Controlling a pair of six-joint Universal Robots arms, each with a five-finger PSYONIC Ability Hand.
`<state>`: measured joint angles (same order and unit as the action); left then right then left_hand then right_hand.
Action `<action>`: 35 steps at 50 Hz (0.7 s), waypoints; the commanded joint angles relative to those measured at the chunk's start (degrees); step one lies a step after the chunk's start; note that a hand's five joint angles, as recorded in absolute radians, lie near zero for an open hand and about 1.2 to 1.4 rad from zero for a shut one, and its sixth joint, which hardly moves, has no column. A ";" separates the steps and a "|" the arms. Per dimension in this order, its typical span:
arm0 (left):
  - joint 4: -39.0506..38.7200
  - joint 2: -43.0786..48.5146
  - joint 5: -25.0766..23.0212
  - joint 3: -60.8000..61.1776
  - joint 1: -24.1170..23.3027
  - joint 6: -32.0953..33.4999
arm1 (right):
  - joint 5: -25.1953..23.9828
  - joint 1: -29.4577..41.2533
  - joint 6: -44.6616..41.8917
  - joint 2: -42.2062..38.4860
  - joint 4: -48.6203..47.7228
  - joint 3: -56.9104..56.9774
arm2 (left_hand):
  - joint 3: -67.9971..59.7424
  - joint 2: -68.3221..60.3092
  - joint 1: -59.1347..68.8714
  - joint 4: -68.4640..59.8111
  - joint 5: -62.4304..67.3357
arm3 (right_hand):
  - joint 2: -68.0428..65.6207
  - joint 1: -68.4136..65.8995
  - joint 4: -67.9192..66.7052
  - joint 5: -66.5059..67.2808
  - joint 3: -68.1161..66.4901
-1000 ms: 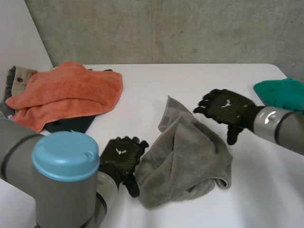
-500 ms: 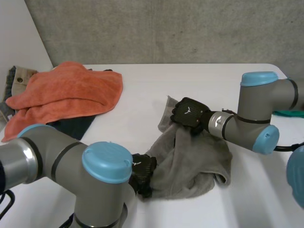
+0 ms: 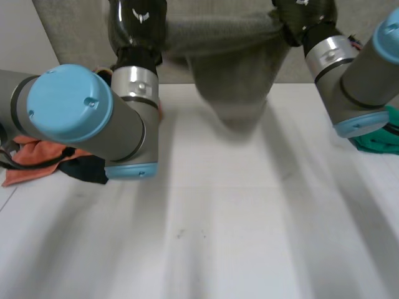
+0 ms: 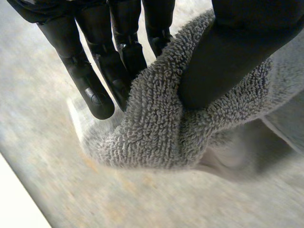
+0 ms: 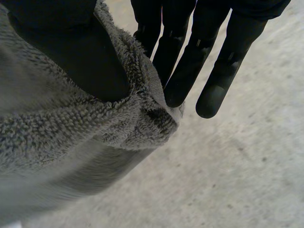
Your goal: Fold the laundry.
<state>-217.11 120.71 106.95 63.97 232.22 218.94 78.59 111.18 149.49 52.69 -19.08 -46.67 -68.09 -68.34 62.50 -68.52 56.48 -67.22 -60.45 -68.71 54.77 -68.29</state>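
The grey towel [image 3: 232, 68] hangs above the desk's [image 3: 218, 218] far edge, its upper edge stretched side to side between both hands. The left hand [image 3: 138, 25] pinches one end between thumb and straight fingers [image 4: 90, 80], and the right hand [image 3: 303, 15] pinches the other likewise. The slack middle sags down toward the desk.

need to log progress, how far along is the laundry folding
No fold shows yet. In hand: the grey towel hangs above the table, the left hand and right hand each pinching its top edge between thumb and fingers. Left: laying it down and folding it, then probably the orange towel and the teal cloth at the table's sides.
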 commanded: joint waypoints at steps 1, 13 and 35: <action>-5.52 -1.27 -1.83 8.97 -1.42 2.72 | -2.92 -0.18 0.01 8.04 4.39 -14.05 | -11.91 -11.66 17.50 -11.48 13.52 | -12.78 -19.55 -11.29 15.23 -11.71; 0.72 1.37 -1.13 27.95 -4.67 2.46 | -2.83 -0.35 -6.14 7.34 11.96 -33.65 | -11.91 -11.66 17.50 -11.48 13.52 | -12.78 -19.55 -11.29 15.23 -11.71; 35.87 -19.71 -1.65 29.83 -8.72 -10.90 | -9.95 -0.79 -9.92 14.28 20.48 -47.37 | 47.24 47.48 -41.65 47.66 -45.62 | -12.78 -19.55 -11.29 15.23 -11.71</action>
<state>-188.12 107.93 106.58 97.28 223.17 212.21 71.29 110.43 139.53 62.55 2.06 -90.69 -30.75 -30.64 29.75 -30.41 20.26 -67.22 -60.45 -68.76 54.78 -68.32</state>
